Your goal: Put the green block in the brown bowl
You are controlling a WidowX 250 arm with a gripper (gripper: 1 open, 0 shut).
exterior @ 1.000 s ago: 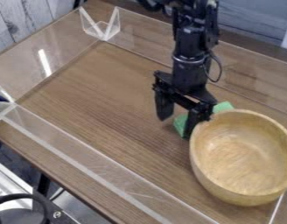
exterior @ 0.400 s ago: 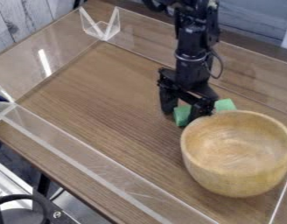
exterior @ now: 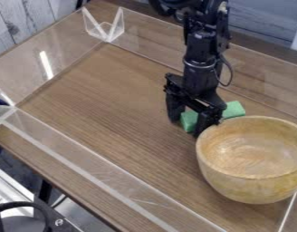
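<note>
The green block (exterior: pixel 234 110) lies on the wooden table just left of and behind the brown bowl (exterior: pixel 202 154). Most of it is hidden by my gripper. Green shows to the right of the fingers and low down between them. My gripper (exterior: pixel 194 120) points straight down over the block, open, with one black finger (exterior: pixel 174 112) on either side of it. I cannot tell whether the fingers touch the block. The large round wooden bowl stands at the right front with nothing in it, its rim close to the gripper.
Low clear acrylic walls (exterior: pixel 66 149) fence the wooden tabletop (exterior: pixel 102 95) along the front left and the back. A small clear V-shaped stand (exterior: pixel 105 25) sits at the back left. The black arm (exterior: pixel 202 36) rises from the gripper towards the back.
The gripper stays open, straddling the block, almost in the same place. The bowl has shifted slightly, a little to the left and then back.
</note>
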